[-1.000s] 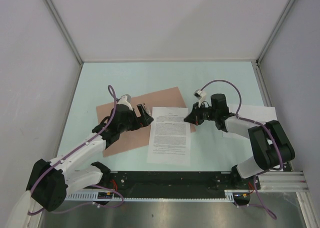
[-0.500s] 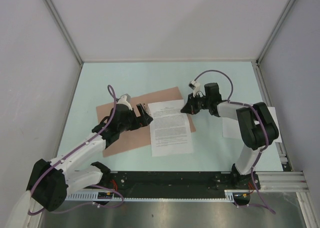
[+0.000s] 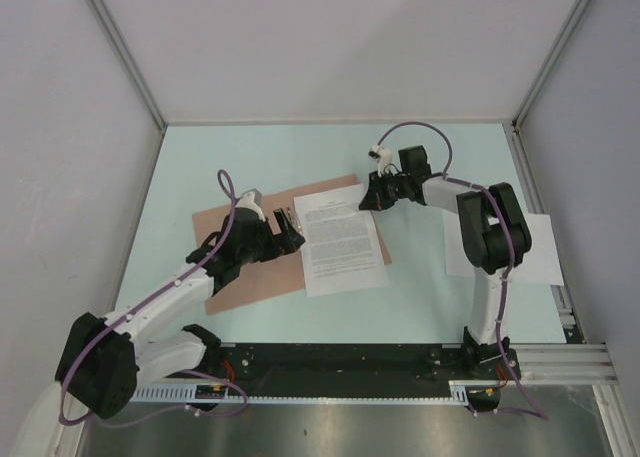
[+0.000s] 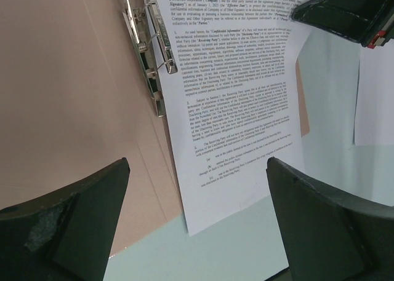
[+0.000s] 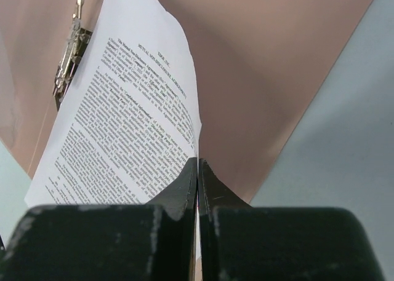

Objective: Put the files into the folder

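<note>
Plain white walls (image 3: 340, 47) close in a pale green bench (image 3: 300, 152) on three sides, and a black rail (image 3: 350, 362) runs along its near edge. The salmon folder (image 3: 260, 277) lies open and askew, left of the bench's middle, with a metal clip (image 4: 154, 47) along its spine. The printed sheet (image 3: 340, 242) rests on the folder's right half, its near end overhanging onto the bench. The right fingers (image 3: 370, 199) are pressed together, pinching that sheet's far right corner, which curls up. The left fingers (image 3: 291, 229) are spread wide above the clip, holding nothing. The plain sheet (image 3: 540, 252) lies at the bench's right edge.
</note>
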Motion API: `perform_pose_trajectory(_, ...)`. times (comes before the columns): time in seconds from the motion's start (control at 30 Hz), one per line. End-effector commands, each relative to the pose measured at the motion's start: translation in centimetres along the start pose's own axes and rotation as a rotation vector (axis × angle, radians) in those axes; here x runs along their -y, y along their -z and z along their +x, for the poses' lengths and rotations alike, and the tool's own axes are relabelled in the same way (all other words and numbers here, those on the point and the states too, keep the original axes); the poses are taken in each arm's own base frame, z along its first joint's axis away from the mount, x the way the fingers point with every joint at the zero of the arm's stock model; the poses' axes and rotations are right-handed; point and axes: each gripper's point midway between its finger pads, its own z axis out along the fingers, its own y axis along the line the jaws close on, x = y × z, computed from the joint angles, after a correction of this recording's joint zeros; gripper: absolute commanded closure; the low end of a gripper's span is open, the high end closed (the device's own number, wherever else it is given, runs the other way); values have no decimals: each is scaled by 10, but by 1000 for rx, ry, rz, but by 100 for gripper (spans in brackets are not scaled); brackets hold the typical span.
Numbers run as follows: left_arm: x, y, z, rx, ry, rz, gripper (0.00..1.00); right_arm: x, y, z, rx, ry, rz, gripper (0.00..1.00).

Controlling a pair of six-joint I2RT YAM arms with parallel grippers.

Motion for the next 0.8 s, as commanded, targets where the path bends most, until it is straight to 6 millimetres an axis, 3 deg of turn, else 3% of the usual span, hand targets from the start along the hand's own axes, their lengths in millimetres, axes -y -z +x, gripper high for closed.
perform_pose_trajectory(0.0,5,-3,-13,36,-11,14,0,9,-7,-6,-18,-5,-13,100)
perform_pose_trajectory(0.3,5,-6,-16,30,-19,5,0,15,-19,-27,-15,42,-9,100)
perform_pose_trajectory(0.77,3,-8,-17,27,-12,-1,0,31,-37,-32,-101,84,24,100)
